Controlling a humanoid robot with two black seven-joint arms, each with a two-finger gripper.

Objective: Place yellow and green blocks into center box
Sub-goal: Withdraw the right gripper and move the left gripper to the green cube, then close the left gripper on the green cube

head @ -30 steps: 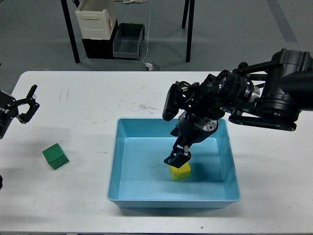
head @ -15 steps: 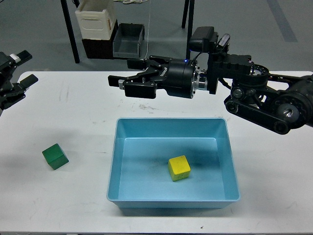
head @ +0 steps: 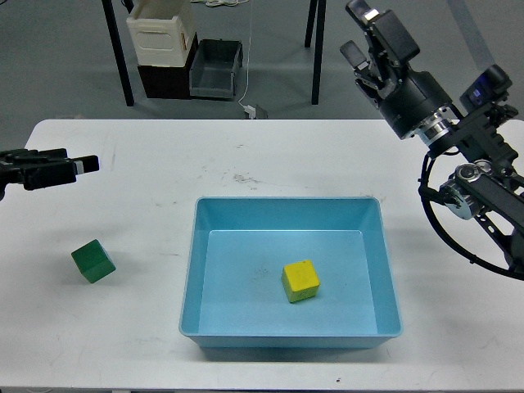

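A yellow block (head: 300, 281) lies on the floor of the light blue box (head: 190, 278) in the middle of the white table. A green block (head: 92, 261) sits on the table left of the box. My right gripper (head: 362, 34) is raised high at the top right, far above the box, open and empty. My left gripper (head: 80, 166) reaches in from the left edge, above and behind the green block. It is seen side-on, so its fingers cannot be told apart.
The white table (head: 246, 155) ends close behind the box. Beyond it on the floor stand a cream bin (head: 161, 33), a grey bin (head: 215, 69) and black table legs (head: 318, 49).
My right arm has let go of the yellow block, lifted out of the box and swung up to the top right. My left gripper has turned and now points right above the table.
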